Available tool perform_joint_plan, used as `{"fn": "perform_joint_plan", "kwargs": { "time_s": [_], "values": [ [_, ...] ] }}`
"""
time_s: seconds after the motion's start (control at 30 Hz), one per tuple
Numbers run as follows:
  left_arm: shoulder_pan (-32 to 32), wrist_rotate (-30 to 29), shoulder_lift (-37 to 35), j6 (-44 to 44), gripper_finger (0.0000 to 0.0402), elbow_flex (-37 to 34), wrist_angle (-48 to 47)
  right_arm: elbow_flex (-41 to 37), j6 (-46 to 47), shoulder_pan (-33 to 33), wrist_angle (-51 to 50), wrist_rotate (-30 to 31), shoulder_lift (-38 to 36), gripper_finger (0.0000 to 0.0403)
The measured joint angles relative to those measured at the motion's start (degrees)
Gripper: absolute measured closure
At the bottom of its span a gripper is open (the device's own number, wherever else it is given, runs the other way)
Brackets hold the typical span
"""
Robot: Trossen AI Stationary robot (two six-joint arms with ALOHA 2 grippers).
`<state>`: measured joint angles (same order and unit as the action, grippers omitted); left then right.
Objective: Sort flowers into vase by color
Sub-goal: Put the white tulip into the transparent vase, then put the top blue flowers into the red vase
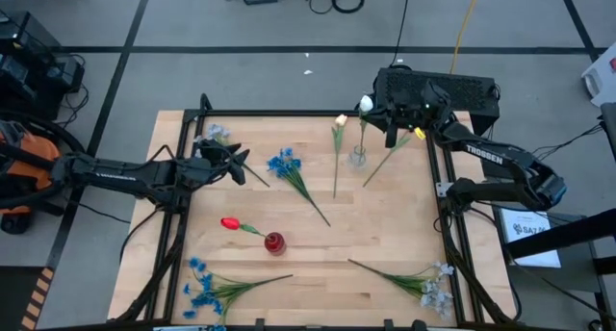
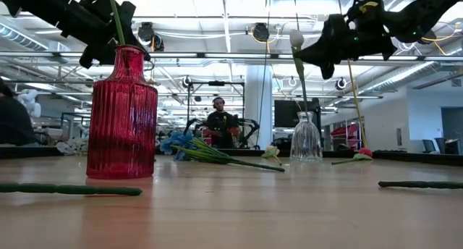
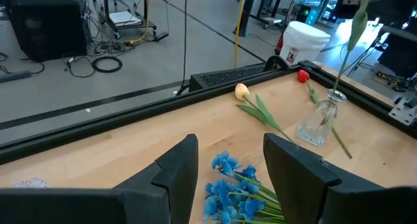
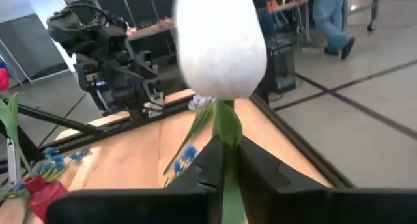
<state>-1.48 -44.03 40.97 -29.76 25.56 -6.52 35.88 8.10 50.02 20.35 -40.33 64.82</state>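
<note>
**White tulip held above the clear vase**

Here, part of the scene is hidden or hard to read. In the high view the clear vase (image 1: 358, 158) is only faintly seen against the table (image 1: 385, 235), and the lower end of the held stem cannot be followed into its neck. In the right wrist view the bloom of the white tulip (image 4: 215, 42) fills the middle and hides much of the table behind it. In the low view the red vase (image 2: 121, 111) blocks what lies behind it, and a person (image 2: 221, 122) is seen only small and far off in the room.

The right gripper (image 1: 397, 117) is closed on the stem of the white tulip, just below the bloom, over the far right part of the table and above the clear vase. The left gripper (image 1: 234, 161) is held over the far left part of the table with its fingers (image 3: 176, 168) spread and nothing between them; a blue bunch (image 3: 234, 188) lies just ahead of it.

Two vases are counted: one clear, one red. One red tulip (image 1: 231, 223) is seen standing in the red vase. One cream tulip (image 1: 339, 124) lies flat beside the clear vase. Two blue bunches are counted, the second (image 1: 204, 285) at the near left corner. One pale spray (image 1: 433, 288) lies at the near right, and another pale spray (image 1: 216, 134) at the far left.
</note>
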Motion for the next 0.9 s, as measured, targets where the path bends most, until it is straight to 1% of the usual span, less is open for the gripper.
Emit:
{"fn": "perform_joint_plan", "kwargs": {
  "time_s": [0.13, 0.3, 0.47, 0.57, 0.73, 0.9],
  "values": [
    [0.00, 0.00, 0.00, 0.02, 0.0221, 0.00, 0.00, 0.00, 0.05, 0.00, -2.69, -0.10, 0.02, 0.0343],
    [0.00, 0.02, 0.00, 0.02, 0.0221, 0.02, 0.00, 0.00, 0.13, 0.02, -3.18, 0.14, -0.39, 0.0292],
    [0.00, 0.02, 0.00, 0.04, 0.0221, 0.00, -0.01, 0.00, -0.68, 0.69, -4.87, 4.05, -3.12, 0.0240],
    [0.00, 0.02, 0.00, 0.02, 0.0221, 0.01, -0.01, 0.38, -3.37, 1.86, -8.08, 4.99, -5.73, 0.0220],
    [0.00, 0.04, 0.00, 0.02, 0.0221, 0.01, -0.02, 3.62, -6.85, 2.80, -18.07, 11.54, -10.88, 0.0216],
    [0.00, 0.07, 0.00, 0.02, 0.0221, 0.02, -0.02, 10.34, -8.17, 2.80, -34.45, 19.26, -14.32, 0.0234]
  ]
}}
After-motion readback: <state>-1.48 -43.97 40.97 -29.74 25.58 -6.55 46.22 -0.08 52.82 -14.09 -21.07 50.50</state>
